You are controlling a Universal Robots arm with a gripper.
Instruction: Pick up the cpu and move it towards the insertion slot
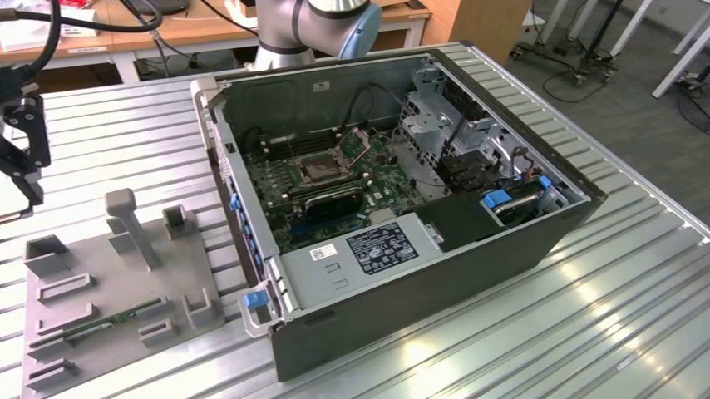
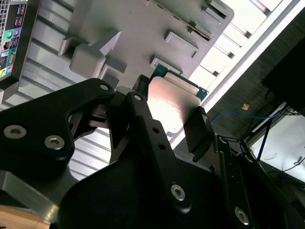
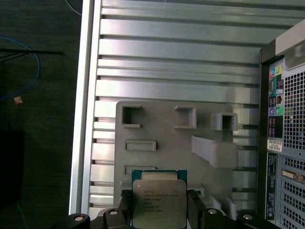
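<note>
My gripper (image 3: 159,212) is shut on the cpu (image 3: 159,198), a flat square chip with a silvery face and a thin rim. One dark finger (image 3: 125,206) presses on each of two opposite edges. In the second wrist view the cpu (image 2: 172,100) sits between the same fingers (image 2: 198,133), with the grey fixture behind it. In the exterior view the gripper (image 1: 25,179) hangs at the far left, above the table and beside the fixture. The insertion slot (image 1: 321,169), a square socket with a silver frame, lies on the green board inside the open computer case, well to the exterior view's right of the gripper.
The grey plastic fixture (image 1: 100,283) with posts and pockets lies on the slatted metal table (image 1: 621,316); a green memory stick (image 1: 106,322) rests in it. The case's walls (image 1: 444,274) rise around the board. The table edge and a dark floor (image 3: 38,119) are close by.
</note>
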